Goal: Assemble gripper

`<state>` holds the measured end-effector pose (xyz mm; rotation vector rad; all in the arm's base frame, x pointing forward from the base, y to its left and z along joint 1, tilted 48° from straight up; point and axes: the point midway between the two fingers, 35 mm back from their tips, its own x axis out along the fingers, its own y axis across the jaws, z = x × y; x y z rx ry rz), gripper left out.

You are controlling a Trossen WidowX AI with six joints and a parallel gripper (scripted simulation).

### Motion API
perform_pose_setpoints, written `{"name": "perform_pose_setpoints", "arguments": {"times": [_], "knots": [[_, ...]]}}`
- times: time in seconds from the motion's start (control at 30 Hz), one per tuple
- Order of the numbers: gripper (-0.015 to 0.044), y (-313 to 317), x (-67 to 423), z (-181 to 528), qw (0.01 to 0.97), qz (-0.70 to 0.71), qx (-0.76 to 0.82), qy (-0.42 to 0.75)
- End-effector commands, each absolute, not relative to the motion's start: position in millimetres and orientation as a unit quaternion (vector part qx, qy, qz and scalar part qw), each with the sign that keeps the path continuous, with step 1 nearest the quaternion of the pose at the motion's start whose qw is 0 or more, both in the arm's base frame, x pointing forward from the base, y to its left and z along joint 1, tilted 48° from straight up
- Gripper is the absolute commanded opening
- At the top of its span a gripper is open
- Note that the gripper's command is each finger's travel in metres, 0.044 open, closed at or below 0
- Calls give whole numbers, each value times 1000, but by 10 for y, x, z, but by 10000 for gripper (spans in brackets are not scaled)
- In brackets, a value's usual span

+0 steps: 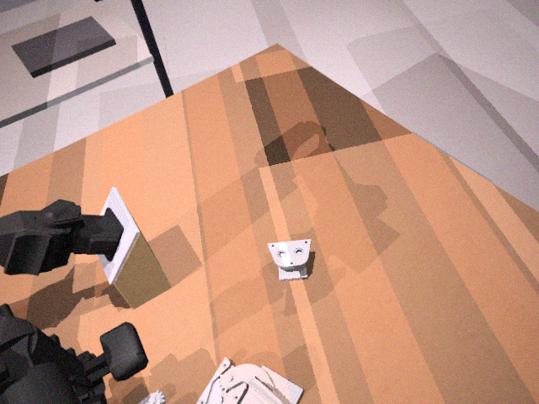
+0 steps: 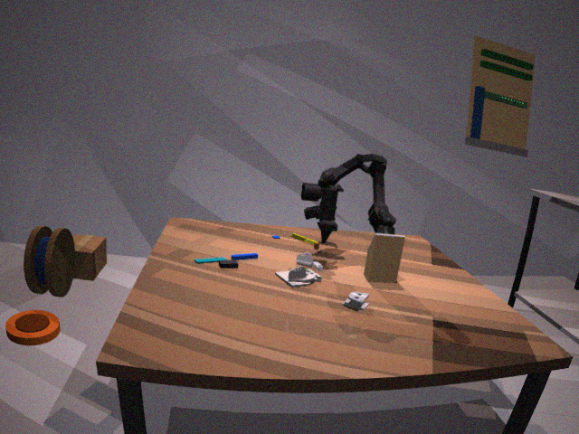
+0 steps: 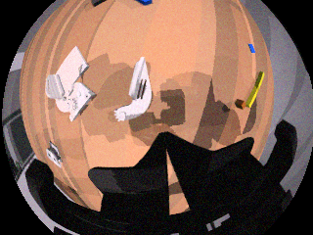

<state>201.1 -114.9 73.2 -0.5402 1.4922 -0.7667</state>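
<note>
Gripper [image 2: 324, 241] [image 3: 163, 136] is fully shut w/ nothing held, nr base [image 1: 239, 386] [image 2: 295, 278] [image 3: 68, 70]. One jaw part [image 1: 154, 397] [image 2: 305, 259] [image 3: 140, 90] is seen beside base; two-holed plate [image 1: 290, 255] [image 2: 356, 298] [image 3: 54, 154] is placed apart from base.
</note>
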Motion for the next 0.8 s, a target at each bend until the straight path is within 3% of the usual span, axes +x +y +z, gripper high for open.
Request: {"name": "perform_pose_setpoints", "arguments": {"times": [0.0, 0.23, 0.77], "knots": [[0, -1149, 2011, 732, 636, -336, -236, 653], [0, -1149, 2011, 732, 636, -336, -236, 653], [420, -1149, 2011, 732, 636, -336, -236, 653]]}}
